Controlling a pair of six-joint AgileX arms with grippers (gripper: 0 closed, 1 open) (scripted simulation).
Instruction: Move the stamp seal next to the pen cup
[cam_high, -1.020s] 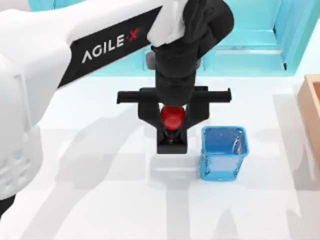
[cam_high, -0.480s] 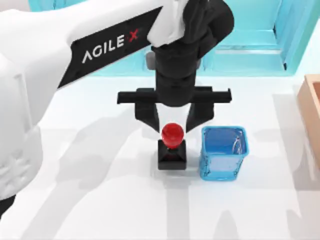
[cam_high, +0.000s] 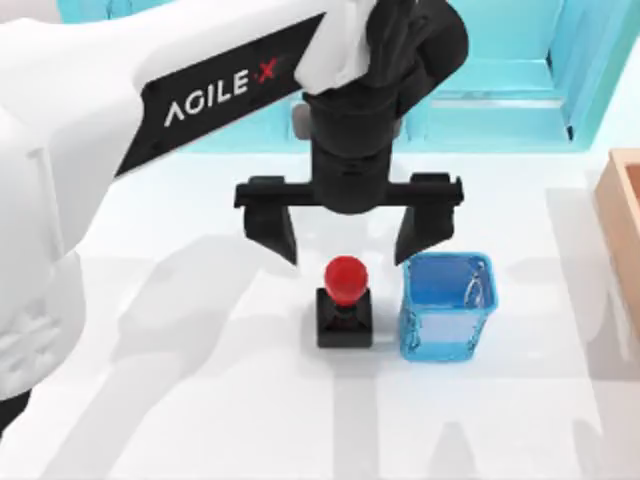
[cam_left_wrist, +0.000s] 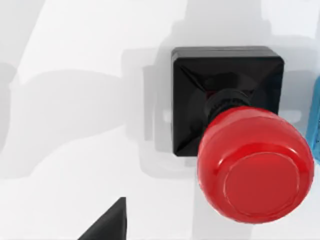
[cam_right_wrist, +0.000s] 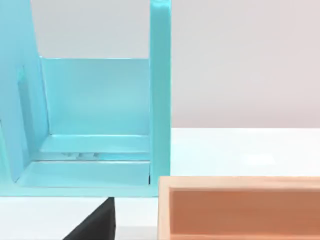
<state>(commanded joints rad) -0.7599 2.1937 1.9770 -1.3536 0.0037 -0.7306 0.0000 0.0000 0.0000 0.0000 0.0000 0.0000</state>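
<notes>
Stamp seal (cam_high: 345, 300) set down just beside the pen cup (cam_high: 447, 305), frame centre.
Left gripper (cam_high: 347, 238) spread wide above it; placement apparently done, withdrawal remaining.

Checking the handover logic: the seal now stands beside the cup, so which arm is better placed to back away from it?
Left: the left gripper hangs open directly above the stamp seal, beside the pen cup.

Top view overhead, left wrist view close above stamp seal (cam_left_wrist: 240, 145), shared with top, right wrist view level toward shelf (cam_right_wrist: 100, 100)
</notes>
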